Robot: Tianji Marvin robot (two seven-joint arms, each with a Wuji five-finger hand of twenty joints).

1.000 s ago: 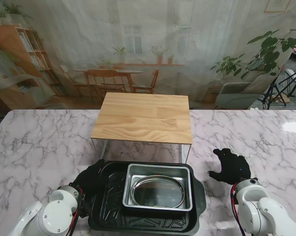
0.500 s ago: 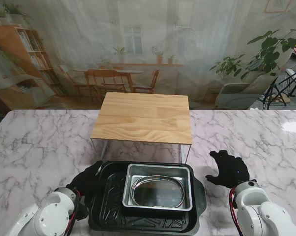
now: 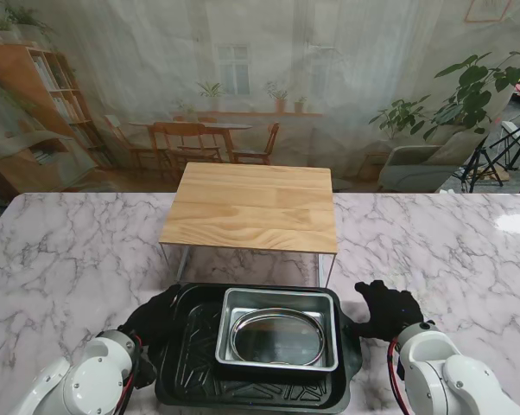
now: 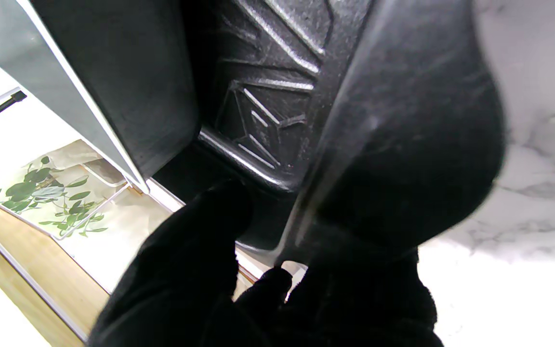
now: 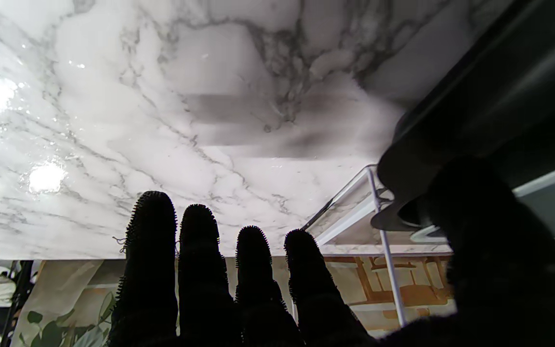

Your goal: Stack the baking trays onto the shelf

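- Only the left wrist view showed the left hand (image 4: 239, 279) clasping the black tray's (image 3: 191, 354) handle.
- The silver tray (image 3: 277, 298) sat nested inside it, just before the wooden shelf (image 3: 253, 206).
- The right hand (image 3: 383, 309), fingers (image 5: 200, 260) spread, held nothing beside the tray's right handle.

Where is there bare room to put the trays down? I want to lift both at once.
The wooden shelf top is bare. Bare marble table lies left of the shelf and left hand, and right of the right hand. It is crowded nearest me: the black tray holding the silver tray fills the space between both hands, up to the shelf's legs.
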